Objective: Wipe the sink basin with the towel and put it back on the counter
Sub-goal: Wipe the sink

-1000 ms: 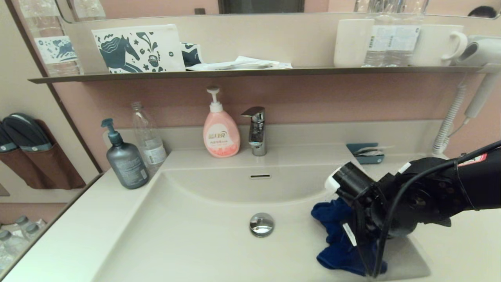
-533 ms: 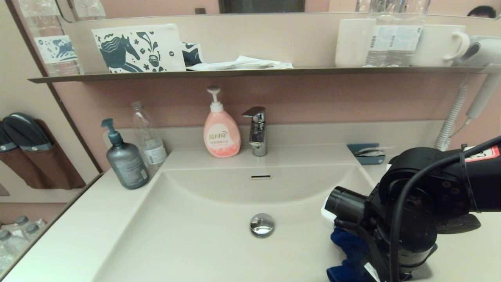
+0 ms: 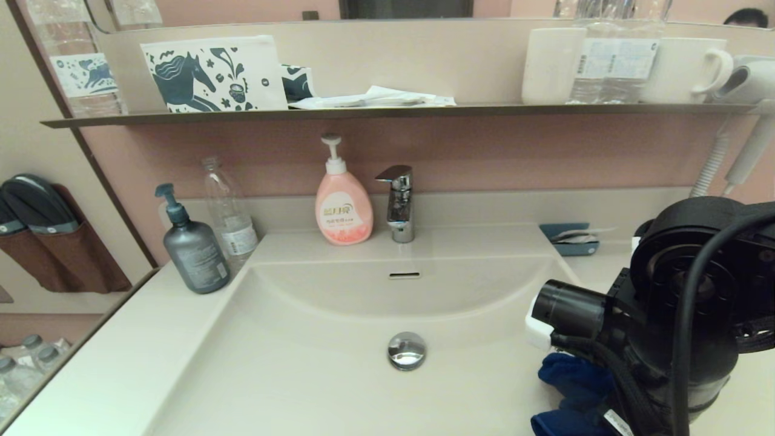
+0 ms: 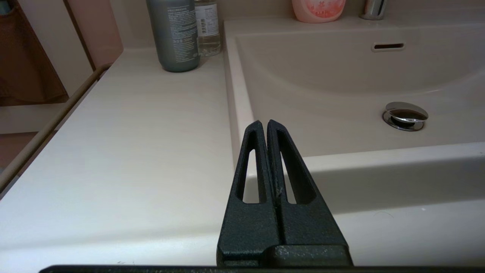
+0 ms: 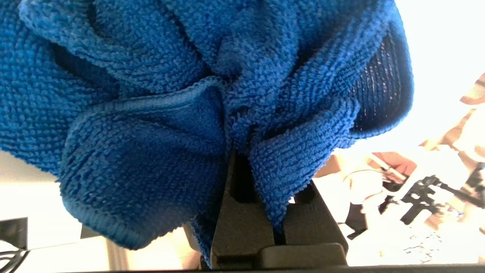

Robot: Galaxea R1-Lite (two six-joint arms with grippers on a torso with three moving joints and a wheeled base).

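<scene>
Right gripper (image 5: 242, 163): it is closed tight on the towel (image 3: 575, 387); in the wrist view the blue cloth is pinched between the two fingers and bunches over them.
Towel place: at about 4 o'clock from the drain plug (image 3: 406, 350), at the right rim of the sink basin (image 3: 315, 363).
Change: a second ago the towel lay wider on the basin slope, nearer the plug; now it is pulled toward the right, and the wrist has turned.
Meaning: I judge the wiping is still going on and the carry to the counter (image 3: 121, 363) is yet to come.
Left gripper (image 4: 267, 125): parked, fingers together, before the front edge.
</scene>
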